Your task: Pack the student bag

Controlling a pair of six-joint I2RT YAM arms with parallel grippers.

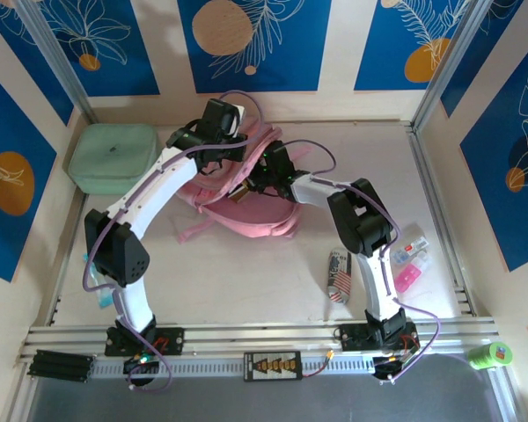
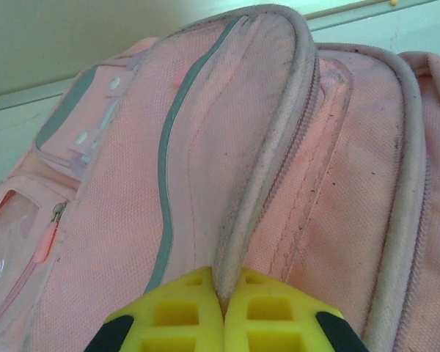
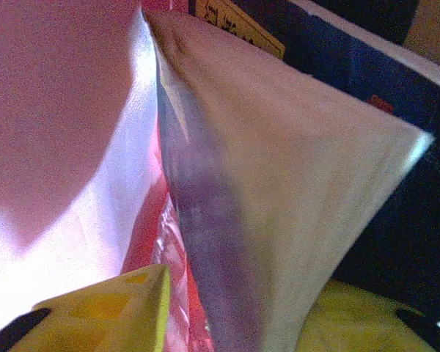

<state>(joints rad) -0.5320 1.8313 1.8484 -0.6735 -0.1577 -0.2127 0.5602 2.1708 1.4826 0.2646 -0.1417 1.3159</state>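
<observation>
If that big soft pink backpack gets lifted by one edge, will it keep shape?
Probably not: the pink backpack lies slumped, straps sprawled, so it likely sags. Its woven fabric, pinched in the left hand, seems grippy.

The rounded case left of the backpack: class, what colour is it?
The case is mint green, clearest in the top external view.

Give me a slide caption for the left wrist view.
Left claw pinched shut on a zipper-edged flap of the pink student bag.
</observation>
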